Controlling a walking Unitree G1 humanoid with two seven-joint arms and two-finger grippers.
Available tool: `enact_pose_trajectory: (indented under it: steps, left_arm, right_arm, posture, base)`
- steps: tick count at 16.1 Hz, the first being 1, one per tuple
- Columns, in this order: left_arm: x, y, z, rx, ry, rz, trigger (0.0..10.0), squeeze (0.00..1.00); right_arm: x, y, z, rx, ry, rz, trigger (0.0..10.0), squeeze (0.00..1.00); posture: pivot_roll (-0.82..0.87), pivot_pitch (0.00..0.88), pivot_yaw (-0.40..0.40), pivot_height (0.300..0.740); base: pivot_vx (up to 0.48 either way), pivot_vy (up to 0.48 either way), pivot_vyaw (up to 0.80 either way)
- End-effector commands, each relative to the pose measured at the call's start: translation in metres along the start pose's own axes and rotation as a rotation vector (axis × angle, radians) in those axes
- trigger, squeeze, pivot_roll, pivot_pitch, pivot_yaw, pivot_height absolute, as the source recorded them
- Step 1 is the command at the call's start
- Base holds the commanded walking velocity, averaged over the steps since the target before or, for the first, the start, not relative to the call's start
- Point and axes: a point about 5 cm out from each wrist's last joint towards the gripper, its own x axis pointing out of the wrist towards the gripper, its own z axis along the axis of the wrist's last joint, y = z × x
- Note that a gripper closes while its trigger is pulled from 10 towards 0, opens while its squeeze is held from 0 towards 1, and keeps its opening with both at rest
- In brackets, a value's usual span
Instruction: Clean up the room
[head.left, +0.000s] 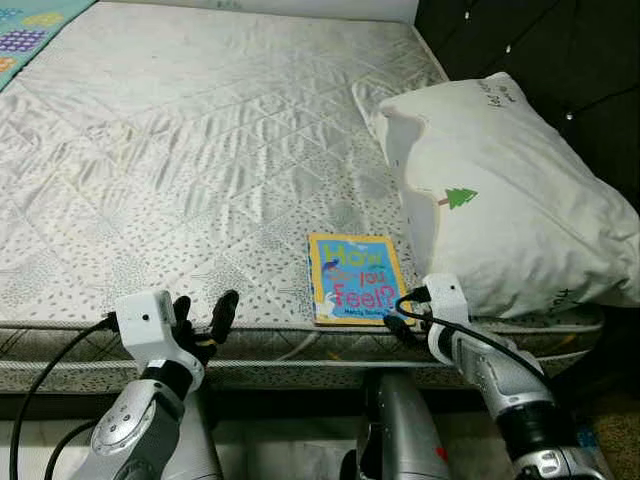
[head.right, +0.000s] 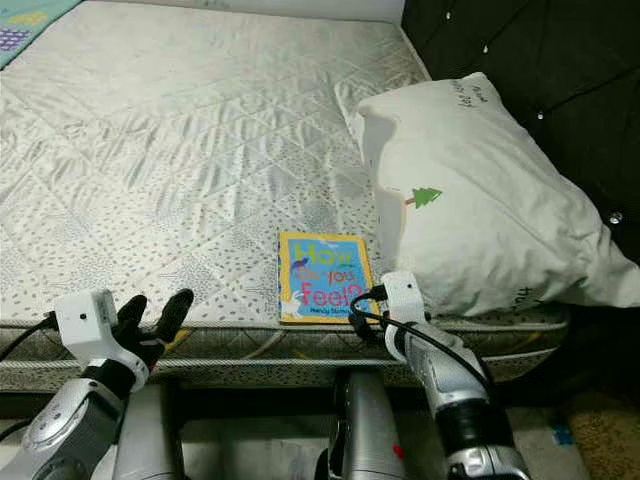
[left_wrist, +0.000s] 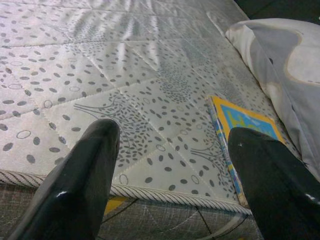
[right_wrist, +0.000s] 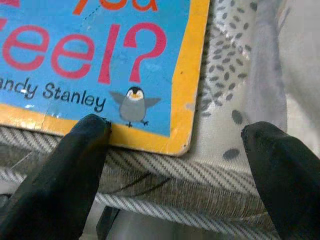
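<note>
My right gripper (right_wrist: 172, 165), jaws spread wide, sits at the mattress (head.left: 200, 150) near edge by the book (head.left: 356, 277) corner. My left gripper (head.left: 205, 318) is open too. The book lies beside the pillow (head.left: 500, 190), whose far end is cut off.

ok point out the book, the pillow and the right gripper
book (head.left: 355, 277), left eye view, middle of its blue cover
pillow (head.left: 500, 190), left eye view, its white top face
right gripper (right_wrist: 175, 150), right wrist view, between its open fingertips
</note>
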Motion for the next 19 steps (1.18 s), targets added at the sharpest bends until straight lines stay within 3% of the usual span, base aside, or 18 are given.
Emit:
enact_pose_trajectory:
  steps: [1,11,19]
  left_arm:
    - [0.000,-0.001,-0.003,-0.001,0.019,-0.010,10.0,0.00]
    - [0.001,-0.003,-0.003,-0.001,0.018,-0.019,10.0,0.00]
    - [0.001,-0.002,-0.004,-0.003,0.018,-0.020,10.0,0.00]
  right_arm:
    - [-0.001,0.001,-0.012,0.004,0.056,0.017,10.0,0.00]
    - [0.002,0.030,-0.005,0.039,0.054,0.069,10.0,0.00]
    - [-0.007,0.026,-0.005,0.045,0.058,0.095,10.0,0.00]
  posture:
    - [0.09,0.097,-0.091,0.514]
    - [0.10,0.083,-0.095,0.514]
    - [0.09,0.085,-0.092,0.514]
  base:
    - [0.000,0.000,0.00]
    - [0.000,0.000,0.00]
    - [0.000,0.000,0.00]
